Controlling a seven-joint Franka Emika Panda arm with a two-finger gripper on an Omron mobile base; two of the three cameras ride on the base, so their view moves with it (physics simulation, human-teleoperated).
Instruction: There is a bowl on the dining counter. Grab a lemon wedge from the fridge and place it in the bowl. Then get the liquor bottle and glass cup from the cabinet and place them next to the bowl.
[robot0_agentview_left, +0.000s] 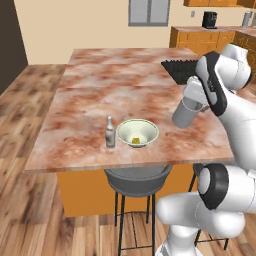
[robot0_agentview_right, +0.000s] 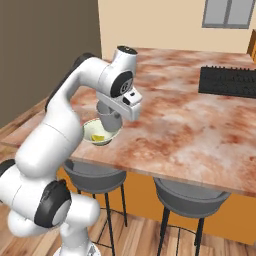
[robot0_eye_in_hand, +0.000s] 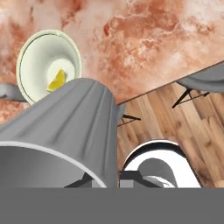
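Our fingers (robot0_agentview_left: 194, 104) were clamped on the glass cup (robot0_agentview_left: 185, 113), which hung upright below them, well above the bench (robot0_agentview_left: 90, 100). From the fingers, the bowl (robot0_agentview_left: 138, 132) lay off to the left and farther in from the bench edge, the lemon wedge (robot0_agentview_left: 135, 141) already inside it. Beyond the bowl on its far side stood the liquor bottle (robot0_agentview_left: 110, 133), close beside the rim. We judged that the cup needed to go down on the open stone between fingers and bowl.
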